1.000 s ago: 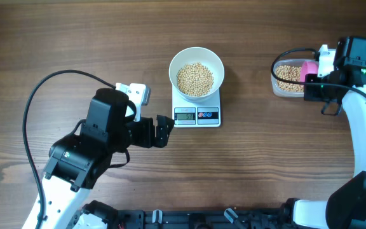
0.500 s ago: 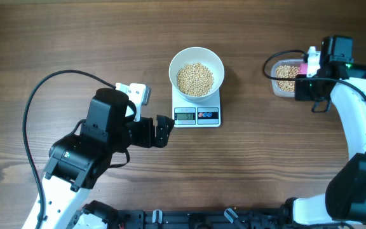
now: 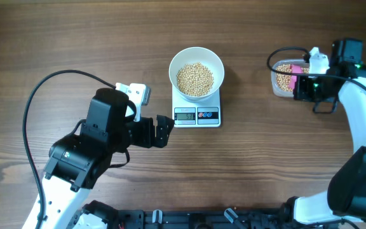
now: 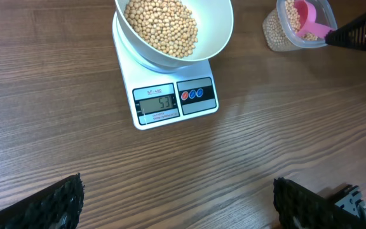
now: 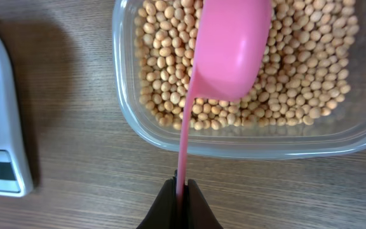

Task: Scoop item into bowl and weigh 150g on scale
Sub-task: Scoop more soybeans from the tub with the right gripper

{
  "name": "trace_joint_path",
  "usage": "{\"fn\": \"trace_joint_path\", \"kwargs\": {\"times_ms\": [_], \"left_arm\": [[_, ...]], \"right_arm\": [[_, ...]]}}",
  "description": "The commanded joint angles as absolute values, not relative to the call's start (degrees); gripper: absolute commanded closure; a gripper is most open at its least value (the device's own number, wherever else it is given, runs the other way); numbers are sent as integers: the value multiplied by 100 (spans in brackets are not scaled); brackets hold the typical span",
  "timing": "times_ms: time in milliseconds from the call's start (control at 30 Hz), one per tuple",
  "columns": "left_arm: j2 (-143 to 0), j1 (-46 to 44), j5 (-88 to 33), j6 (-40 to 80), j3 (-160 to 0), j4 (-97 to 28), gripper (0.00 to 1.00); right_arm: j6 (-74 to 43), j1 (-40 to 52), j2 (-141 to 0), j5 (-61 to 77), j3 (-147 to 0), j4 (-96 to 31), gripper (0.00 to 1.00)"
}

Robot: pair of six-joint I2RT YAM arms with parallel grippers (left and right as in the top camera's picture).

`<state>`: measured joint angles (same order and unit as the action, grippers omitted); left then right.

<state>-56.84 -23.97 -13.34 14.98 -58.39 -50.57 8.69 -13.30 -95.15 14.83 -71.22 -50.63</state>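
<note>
Care pays here: the right gripper (image 5: 180,191), clamped on the pink scoop (image 5: 230,51) over the clear tub (image 5: 129,121), should probably lift modest loads of beans (image 5: 164,70) toward the part-filled bowl (image 3: 172,69) on the scale (image 3: 197,116). The left gripper (image 4: 176,207) gapes idle. The scoop's contents are hidden, and the display digits are unclear.

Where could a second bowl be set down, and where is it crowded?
Free: bare wood between the small white digital scale and the clear plastic container, and left of the round white bowl. Crowded: the container, where the right claw holds a pink scoop, and beside the open left claw near the scale.
</note>
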Motion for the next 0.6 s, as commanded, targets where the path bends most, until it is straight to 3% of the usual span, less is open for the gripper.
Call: {"fn": "trace_joint_path", "kwargs": {"times_ms": [0,300,567], "left_arm": [[-5701,-2427,-1387,1549,-5813,-5057,0],[-5701,-2427,-1387,1546,-5811,-5057,0],[-5701,-2427,-1387,1549,-5811,-5057,0]], "right_arm": [[1216,-1767,-9776,2738,-7074,-5175,96],[1415,-2593,-9795,3743,-7074,-5363,96],[897,-2858,-9883,4351,-7074,-5406,96]]}}
